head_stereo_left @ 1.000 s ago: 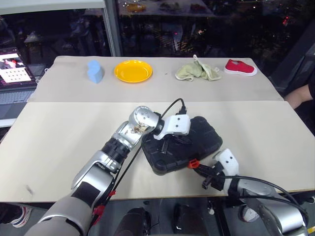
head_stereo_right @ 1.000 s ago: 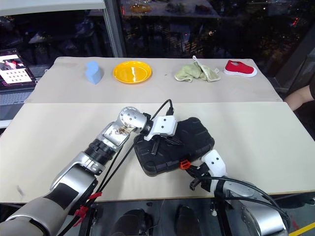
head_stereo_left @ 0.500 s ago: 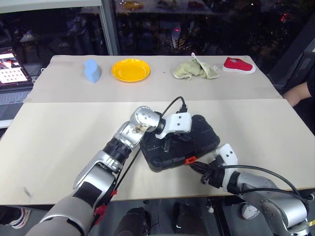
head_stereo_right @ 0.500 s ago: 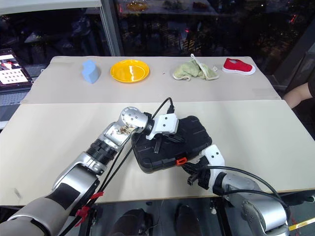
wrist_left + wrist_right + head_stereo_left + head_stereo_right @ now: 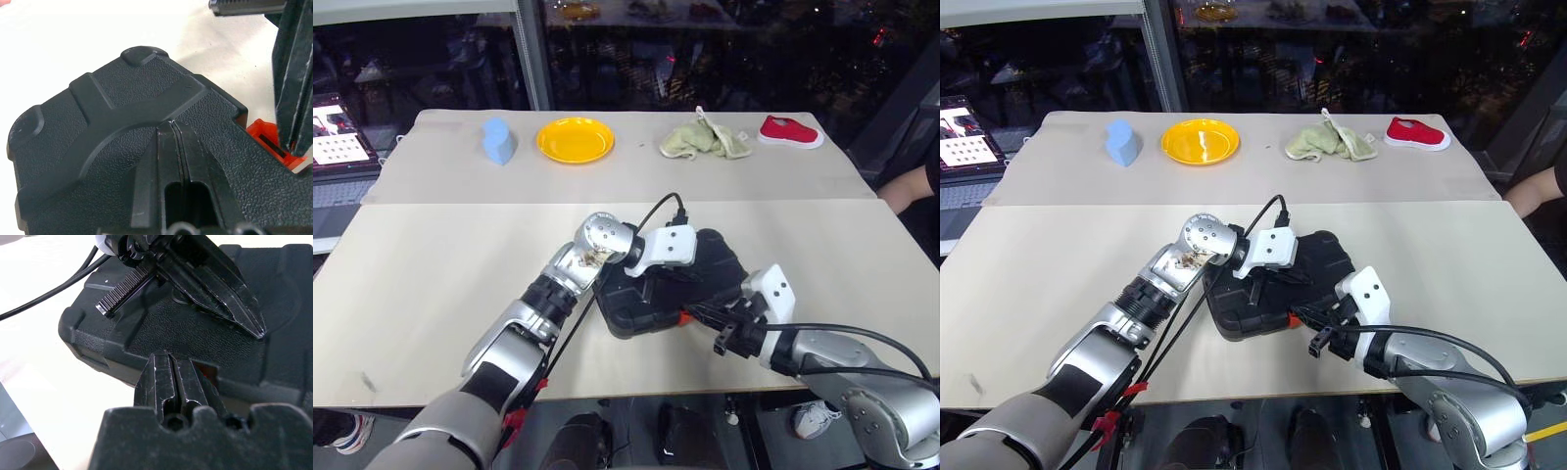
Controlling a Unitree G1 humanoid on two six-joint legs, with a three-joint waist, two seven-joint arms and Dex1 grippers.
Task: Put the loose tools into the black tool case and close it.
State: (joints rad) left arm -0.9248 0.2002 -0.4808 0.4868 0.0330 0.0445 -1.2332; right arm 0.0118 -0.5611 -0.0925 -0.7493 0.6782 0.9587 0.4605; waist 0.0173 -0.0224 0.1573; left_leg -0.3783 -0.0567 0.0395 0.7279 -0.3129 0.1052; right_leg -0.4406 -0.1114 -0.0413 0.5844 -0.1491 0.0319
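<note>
case shut, both pincers pressed closed at it

my right gripper (image 5: 1304, 320) sits nearest, at the table's (image 5: 431, 284) near edge, its two black fingers (image 5: 171, 382) pinched together with nothing between them, tips right at the orange latch (image 5: 266, 143) on the near side of the black tool case (image 5: 705, 264). whether the tips actually touch the latch i cannot tell.

the case lies closed on the near half of the table, a little right of the middle, lid down. its long axis runs slantwise, from the low end toward the near edge on my left up to the end nearer the right edge and farther back. the latch side faces the near edge.

my left gripper (image 5: 642, 290) reaches in from my left and rests on top of the lid, fingers (image 5: 172, 161) also pressed shut, empty, pointing across the case toward my right.

along the far edge, well apart from the case: a blue block (image 5: 498, 140), a yellow plate (image 5: 577, 140), a crumpled green cloth (image 5: 706, 142) and a red shoe (image 5: 790, 131).
</note>
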